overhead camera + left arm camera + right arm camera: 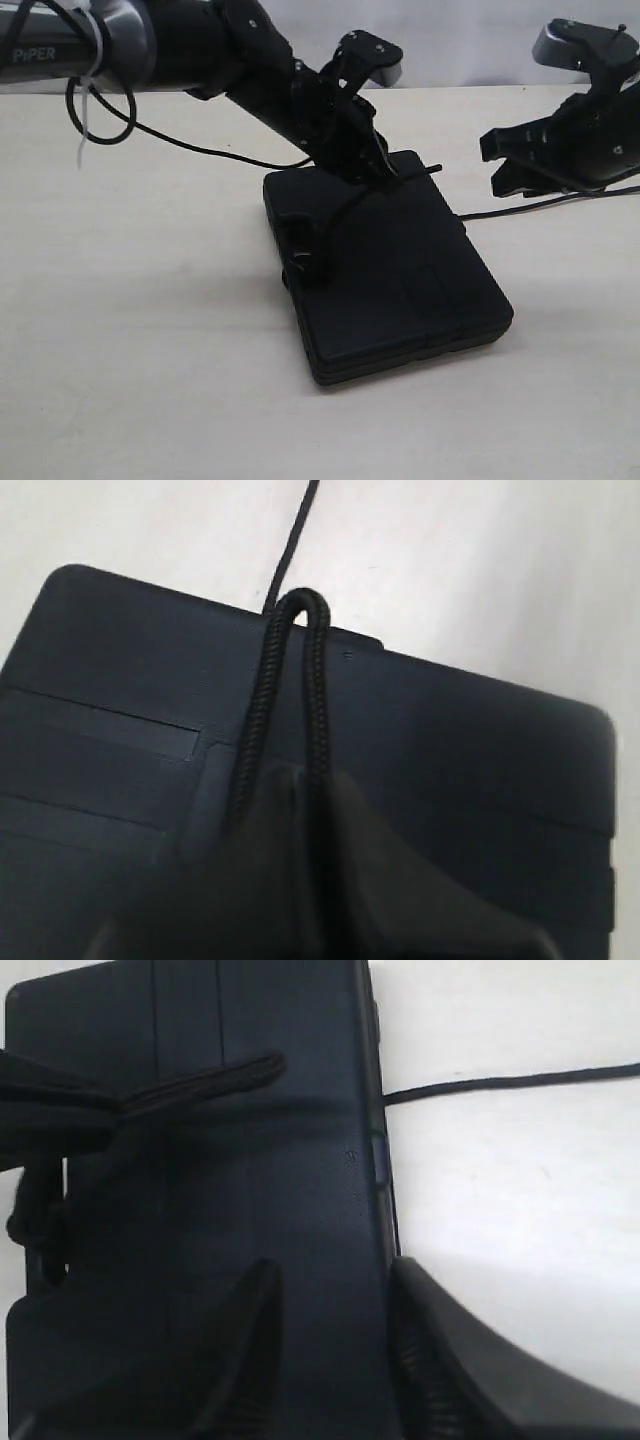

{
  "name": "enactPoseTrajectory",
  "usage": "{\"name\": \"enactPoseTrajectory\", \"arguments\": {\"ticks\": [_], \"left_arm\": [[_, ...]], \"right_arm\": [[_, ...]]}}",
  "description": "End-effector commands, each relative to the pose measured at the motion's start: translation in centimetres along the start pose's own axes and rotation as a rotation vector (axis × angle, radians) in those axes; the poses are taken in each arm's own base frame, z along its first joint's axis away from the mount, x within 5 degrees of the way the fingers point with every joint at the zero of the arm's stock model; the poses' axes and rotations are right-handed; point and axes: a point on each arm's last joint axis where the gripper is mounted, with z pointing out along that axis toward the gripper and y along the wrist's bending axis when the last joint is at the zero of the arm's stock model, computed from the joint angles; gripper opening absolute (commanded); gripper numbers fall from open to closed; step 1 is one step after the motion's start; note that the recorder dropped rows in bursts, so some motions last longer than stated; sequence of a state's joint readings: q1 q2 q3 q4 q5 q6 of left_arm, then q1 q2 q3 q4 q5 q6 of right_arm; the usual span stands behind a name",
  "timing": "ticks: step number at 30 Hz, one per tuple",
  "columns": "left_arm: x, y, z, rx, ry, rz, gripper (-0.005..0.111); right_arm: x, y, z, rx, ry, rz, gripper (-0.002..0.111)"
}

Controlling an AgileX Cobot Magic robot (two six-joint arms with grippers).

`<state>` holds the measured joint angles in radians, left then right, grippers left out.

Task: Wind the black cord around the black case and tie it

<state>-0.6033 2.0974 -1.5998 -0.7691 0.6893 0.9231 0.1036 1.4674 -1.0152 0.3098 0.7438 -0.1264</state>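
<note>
The black case (400, 280) is lying flat on the pale worktop (140, 360). The left hand (372, 160) is reaching down over the case's lid, its fingers pressing together on a doubled loop of the black cord (312, 680), which is trailing off the case's edge across the worktop. The right hand (500, 165) is hovering just beside the case, fingers spread, gripping nothing.

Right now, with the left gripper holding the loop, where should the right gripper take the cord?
Probably the loop of the black cord sticking out past the left gripper's fingers, above the black case. Bring the right gripper in from the right, jaws across it; the left gripper holds it up in the air.
</note>
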Motion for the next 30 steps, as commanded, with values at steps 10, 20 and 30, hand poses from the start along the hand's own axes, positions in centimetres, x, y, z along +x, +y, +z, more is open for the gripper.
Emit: {"name": "enactPoseTrajectory", "arguments": {"ticks": [10, 20, 30], "left_arm": [[-1.5, 1.0, -3.4, 0.275, -0.222, -0.183, 0.0], [-1.5, 0.8, -3.5, 0.303, -0.218, -0.184, 0.0], [-1.0, 0.4, -3.5, 0.341, -0.17, -0.149, 0.0]], "right_arm": [[-0.1, 1.1, 5.8, -0.509, -0.116, -0.002, 0.004], [0.5, 0.4, 9.2, -0.557, -0.284, 0.028, 0.004], [-0.1, -0.8, 10.3, -0.591, -0.259, 0.13, 0.004]]}}
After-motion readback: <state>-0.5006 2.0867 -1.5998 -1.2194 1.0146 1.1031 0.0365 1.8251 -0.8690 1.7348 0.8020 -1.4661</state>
